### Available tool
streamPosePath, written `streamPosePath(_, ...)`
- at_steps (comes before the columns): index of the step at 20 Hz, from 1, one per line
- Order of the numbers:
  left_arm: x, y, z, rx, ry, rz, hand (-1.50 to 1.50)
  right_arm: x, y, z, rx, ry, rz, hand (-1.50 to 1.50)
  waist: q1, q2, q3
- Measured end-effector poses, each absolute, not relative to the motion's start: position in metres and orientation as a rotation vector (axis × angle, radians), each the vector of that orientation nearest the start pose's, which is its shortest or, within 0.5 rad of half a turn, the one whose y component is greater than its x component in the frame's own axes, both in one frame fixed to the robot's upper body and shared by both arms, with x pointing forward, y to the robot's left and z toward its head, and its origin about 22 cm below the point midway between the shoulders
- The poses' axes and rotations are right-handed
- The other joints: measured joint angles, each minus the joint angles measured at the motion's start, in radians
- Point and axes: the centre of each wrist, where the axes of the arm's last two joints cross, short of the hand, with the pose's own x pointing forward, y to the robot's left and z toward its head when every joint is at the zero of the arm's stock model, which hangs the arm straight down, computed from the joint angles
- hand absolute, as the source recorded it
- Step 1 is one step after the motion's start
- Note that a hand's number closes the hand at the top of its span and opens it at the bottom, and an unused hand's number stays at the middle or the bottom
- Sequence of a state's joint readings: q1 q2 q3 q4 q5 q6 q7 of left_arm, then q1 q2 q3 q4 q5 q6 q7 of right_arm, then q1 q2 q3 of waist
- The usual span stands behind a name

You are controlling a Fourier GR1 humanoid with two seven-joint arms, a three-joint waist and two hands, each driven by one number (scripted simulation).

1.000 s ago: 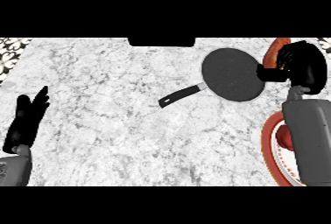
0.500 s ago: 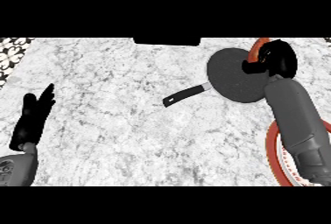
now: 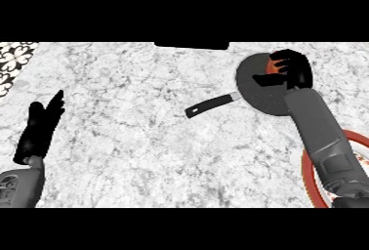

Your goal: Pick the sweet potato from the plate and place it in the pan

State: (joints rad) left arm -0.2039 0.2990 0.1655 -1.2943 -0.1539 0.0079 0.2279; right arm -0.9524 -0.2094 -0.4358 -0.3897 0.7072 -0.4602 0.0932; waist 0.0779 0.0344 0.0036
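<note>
Over the pan [image 3: 261,93] at the upper right, the right robot hand [image 3: 292,71] holds the sweet potato [image 3: 276,64], which might roll out if let go near the rim.

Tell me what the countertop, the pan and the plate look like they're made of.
Countertop: likely marble or a similar stone, going by its white surface with grey veining. Pan: probably dark metal with a matte nonstick-looking coating, uniformly black with no shine; its handle is black too. Plate: possibly glazed ceramic, with a red rim around a pale centre.

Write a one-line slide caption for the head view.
Right hand holds the orange sweet potato over the black pan; left hand rests open at the counter's left.
</note>
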Motion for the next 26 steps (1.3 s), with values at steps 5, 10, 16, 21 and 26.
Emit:
streamPosePath(5, 0.295, 0.326, 0.023, 0.443, -1.268, -0.163, 0.00, 0.436, -0.244, 0.039, -0.832, -1.329, 0.130, -1.50, 0.013, 0.002, -0.002)
streamPosePath(10, 0.291, 0.331, 0.018, 0.445, -1.262, -0.160, 0.00, 0.437, -0.241, 0.038, -0.826, -1.424, 0.021, -1.50, 0.013, 0.004, 0.000)
streamPosePath(16, 0.289, 0.330, 0.019, 0.451, -1.257, -0.156, 0.00, 0.439, -0.249, 0.045, -0.865, -1.502, -0.136, -1.50, 0.004, -0.001, 0.000)
streamPosePath(21, 0.287, 0.336, 0.015, 0.462, -1.239, -0.136, 0.00, 0.437, -0.276, 0.049, -0.903, -1.490, -0.253, -1.50, -0.022, -0.011, -0.001)
streamPosePath(26, 0.278, 0.347, 0.016, 0.482, -1.216, -0.117, 0.00, 0.423, -0.313, 0.042, -0.930, -1.472, -0.343, -1.50, -0.055, -0.026, -0.002)
